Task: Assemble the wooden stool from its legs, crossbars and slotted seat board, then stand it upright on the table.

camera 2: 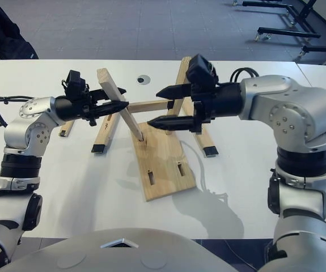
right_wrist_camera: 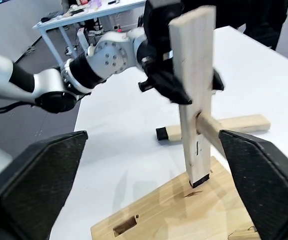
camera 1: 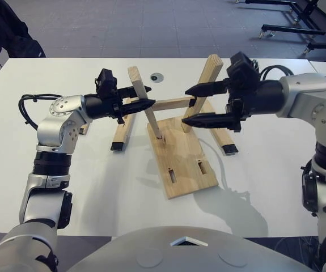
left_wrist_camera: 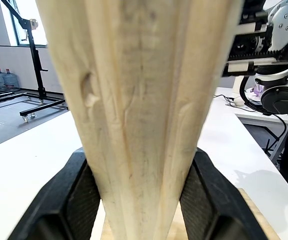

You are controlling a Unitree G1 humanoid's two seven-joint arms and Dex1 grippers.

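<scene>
**Head view.** Observe the seat board lying flat on the desk, below and between the two sets of fingers, with two open slots in its near half. The left fingers pinch the held leg partway up its length. This leg stands tilted, with its lower end resting on the board below the fingertips. You cannot tell whether it is seated in a slot. A crossbar runs from the held leg, just beyond the left fingertips, across to the second leg. The right fingers are spread wide, one above the other, and grip nothing. Their tips lie at the crossbar's end, where the second leg leans up past the upper finger. You cannot tell whether they touch the wood. The first loose leg lies flat on the desk beneath the left fingers. The other loose leg lies beneath the right fingers.

**Left wrist view.** The held leg stands between the left fingers, and both pads press against its sides. The right arm shows beyond the fingertips.

**Right wrist view.** The right fingers stand wide apart, with bare desk and part of the seat board between them. Beyond the fingertips, the held leg stands on the board with the left fingers clamped on its upper half. The crossbar projects from that leg toward one of the right fingers. The first loose leg lies on the desk behind the held leg.
</scene>
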